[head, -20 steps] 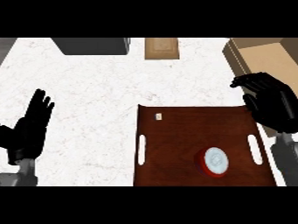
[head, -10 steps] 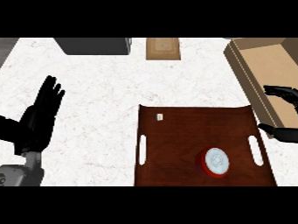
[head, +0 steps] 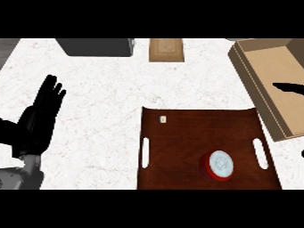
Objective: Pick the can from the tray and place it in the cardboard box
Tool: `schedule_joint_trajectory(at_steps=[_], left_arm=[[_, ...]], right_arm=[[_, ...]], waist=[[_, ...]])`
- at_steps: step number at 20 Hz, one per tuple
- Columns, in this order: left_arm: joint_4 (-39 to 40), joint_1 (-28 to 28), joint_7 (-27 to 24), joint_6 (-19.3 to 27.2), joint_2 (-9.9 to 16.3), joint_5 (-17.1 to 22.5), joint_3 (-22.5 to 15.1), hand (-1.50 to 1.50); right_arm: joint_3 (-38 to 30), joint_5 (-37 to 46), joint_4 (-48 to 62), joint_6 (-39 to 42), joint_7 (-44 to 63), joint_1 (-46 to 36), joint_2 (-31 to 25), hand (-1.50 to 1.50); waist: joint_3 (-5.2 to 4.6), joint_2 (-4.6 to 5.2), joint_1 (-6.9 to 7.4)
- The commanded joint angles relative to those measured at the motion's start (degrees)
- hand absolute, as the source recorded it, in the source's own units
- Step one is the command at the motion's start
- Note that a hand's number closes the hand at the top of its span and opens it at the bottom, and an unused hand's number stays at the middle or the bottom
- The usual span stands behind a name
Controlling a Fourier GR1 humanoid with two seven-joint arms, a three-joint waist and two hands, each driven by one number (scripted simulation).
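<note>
1. a white, faintly speckled stone counter top (head: 101,89) fills the view.
2. a dark brown wooden tray (head: 187,133) with white slot handles lies on it at lower centre.
3. an open tan cardboard box (head: 273,67) sits at the right, just beside the tray.
4. a dark grey box (head: 95,46) and a small tan wooden block (head: 166,49) rest along the far edge.
</note>
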Motion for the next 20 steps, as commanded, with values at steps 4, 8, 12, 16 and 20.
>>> schedule_joint_trajectory(at_steps=[4,8,12,16,20], left_arm=[[3.7,-1.95,1.14,-0.74,-0.03,-0.49,1.93,0.0],[-0.37,1.4,-0.85,-1.86,-1.83,-1.62,1.45,0.0],[-0.37,-0.2,1.54,-1.92,-2.16,-1.67,3.36,0.0],[-1.1,2.07,1.19,-2.78,-3.57,-3.86,2.21,0.0],[-5.74,2.28,4.52,0.42,-5.79,-6.69,0.74,0.0]], right_arm=[[2.12,-5.41,-14.86,10.47,17.84,-1.27,0.1,-1.5],[-0.01,-8.62,-18.47,12.55,22.61,1.47,3.33,-1.5],[0.53,-7.89,-24.3,10.18,28.11,3.38,8.99,-1.5],[-1.0,-5.6,-29.94,11.68,33.48,6.2,9.26,-1.5],[-1.21,-5.14,-28.06,12.79,38.42,3.77,13.05,-1.5]], waist=[[-0.03,-0.13,-1.24],[0.05,-0.01,-0.6],[0.07,0.02,-0.53],[0.06,0.02,-0.55],[0.08,0.06,-0.28]])
